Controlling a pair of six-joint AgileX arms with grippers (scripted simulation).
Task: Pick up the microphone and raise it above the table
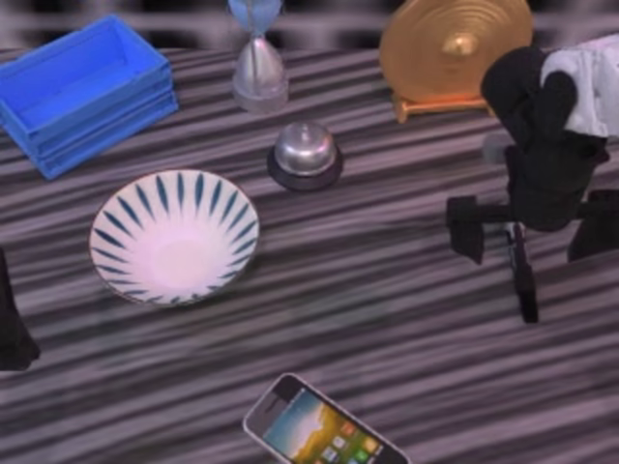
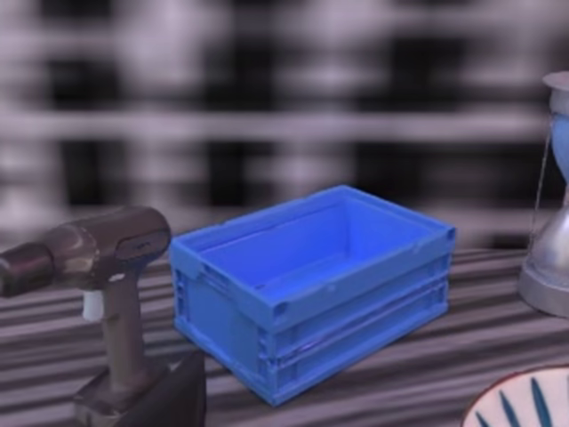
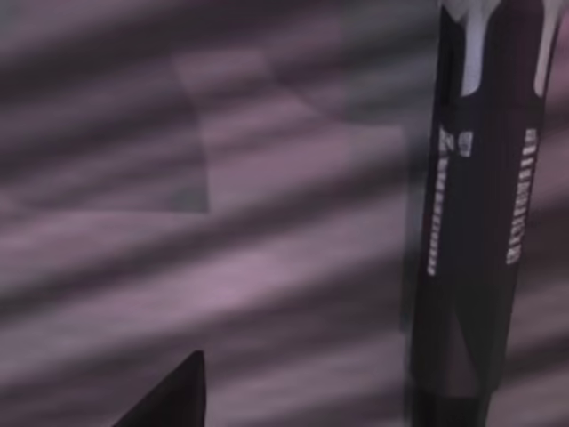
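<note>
Right gripper [image 1: 527, 227]: hovering low over the worktop's right side, fingers spread wide apart, gripping nothing.
Microphone [image 1: 523, 274]: lying flat on the worktop [image 1: 387, 319] between the spread fingers, black handle reaching toward the near edge; head hidden under the arm.
Left gripper: parked at the left edge; a fingertip showing.
Surroundings: bell [image 1: 306, 155], striped bowl [image 1: 175, 235], blue crate [image 1: 85, 92], hourglass [image 1: 258, 58], smartphone [image 1: 319, 427] sitting well apart from the microphone.

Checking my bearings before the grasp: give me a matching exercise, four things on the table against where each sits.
1 blue crate
2 bell
3 phone
4 microphone

A near edge of the table
B between the fingers of the open right pincer
C far left corner
D middle, in front of the hourglass

Pairs: 1-C, 2-D, 3-A, 4-B.
</note>
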